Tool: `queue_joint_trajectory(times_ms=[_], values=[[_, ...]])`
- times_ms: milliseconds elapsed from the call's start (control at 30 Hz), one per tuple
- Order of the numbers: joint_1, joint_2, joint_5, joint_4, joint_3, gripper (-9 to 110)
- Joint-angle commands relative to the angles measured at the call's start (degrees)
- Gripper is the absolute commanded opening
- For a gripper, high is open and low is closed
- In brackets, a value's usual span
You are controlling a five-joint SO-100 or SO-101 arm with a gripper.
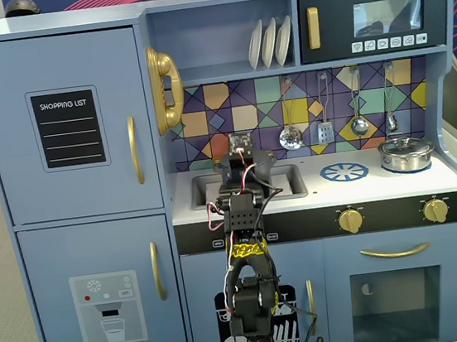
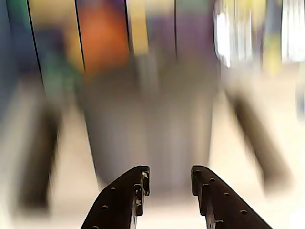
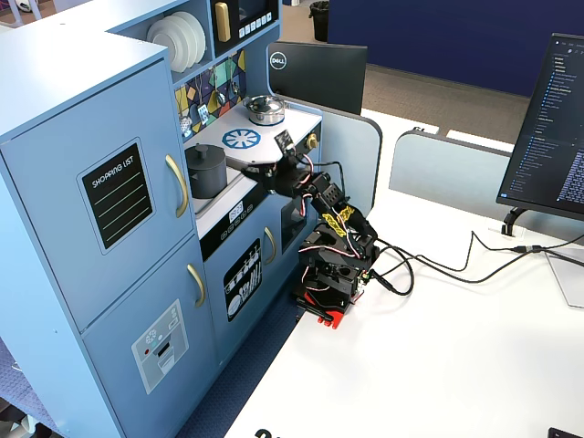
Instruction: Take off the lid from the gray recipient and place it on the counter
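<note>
The gray recipient (image 3: 206, 173) stands in the sink area of the white counter (image 1: 381, 187), and the dark gray lid (image 3: 205, 150) sits on top of it. In the wrist view the pot (image 2: 152, 124) is a blurred gray shape straight ahead of my gripper (image 2: 169, 174). The jaws are open and empty, a short way in front of the pot's lower wall. In a fixed view the arm hides the pot, and my gripper (image 1: 242, 154) is over the sink. In the other fixed view my gripper (image 3: 262, 175) is level with the pot, to its right.
A shiny silver pot (image 1: 406, 153) with its own lid stands at the counter's right end, beside the blue-and-white burner print (image 1: 344, 172). Utensils (image 1: 324, 130) hang on the tiled back wall. The sink rim (image 1: 295, 181) lies under the gripper. A monitor (image 3: 547, 128) stands on the desk.
</note>
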Motion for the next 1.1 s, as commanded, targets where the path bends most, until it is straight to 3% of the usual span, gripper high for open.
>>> queue_joint_trajectory(times_ms=[0, 333, 1067], values=[[-1.5, -4.0, 1.4, -12.6, -4.0, 9], [-0.4, -13.0, 0.8, -19.5, -6.3, 17], [0.1, -29.1, 0.0, -24.7, -12.8, 15]])
